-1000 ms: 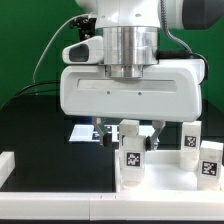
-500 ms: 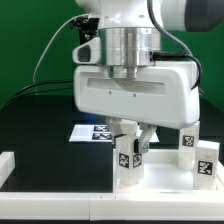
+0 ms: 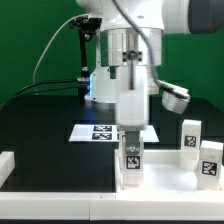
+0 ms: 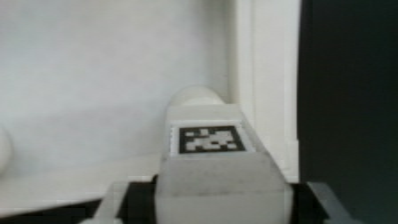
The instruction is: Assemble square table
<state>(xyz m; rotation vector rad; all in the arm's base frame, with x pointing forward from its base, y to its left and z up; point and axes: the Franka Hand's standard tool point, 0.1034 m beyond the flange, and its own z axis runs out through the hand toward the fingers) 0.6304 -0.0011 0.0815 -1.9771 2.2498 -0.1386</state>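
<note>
A white block leg [image 3: 131,160] with a black-and-white tag stands upright on the white square table top [image 3: 165,181] near its front rim. My gripper [image 3: 131,146] comes straight down from above and is shut on the upper part of this leg. In the wrist view the leg [image 4: 214,135] rises between my two dark fingers [image 4: 134,205], tag facing the camera, with the table top [image 4: 89,90] and its raised rim [image 4: 267,60] behind it. Two more tagged legs [image 3: 190,135] [image 3: 211,160] stand at the exterior view's right.
The marker board [image 3: 100,132] lies flat on the black table behind the gripped leg. A plain white bar [image 3: 8,166] sits at the exterior view's left edge. Black cables hang behind the arm.
The jaws have closed on the leg. The hand has then turned about a quarter turn around its vertical axis, so it now shows edge-on. The leg stays in the same spot.
</note>
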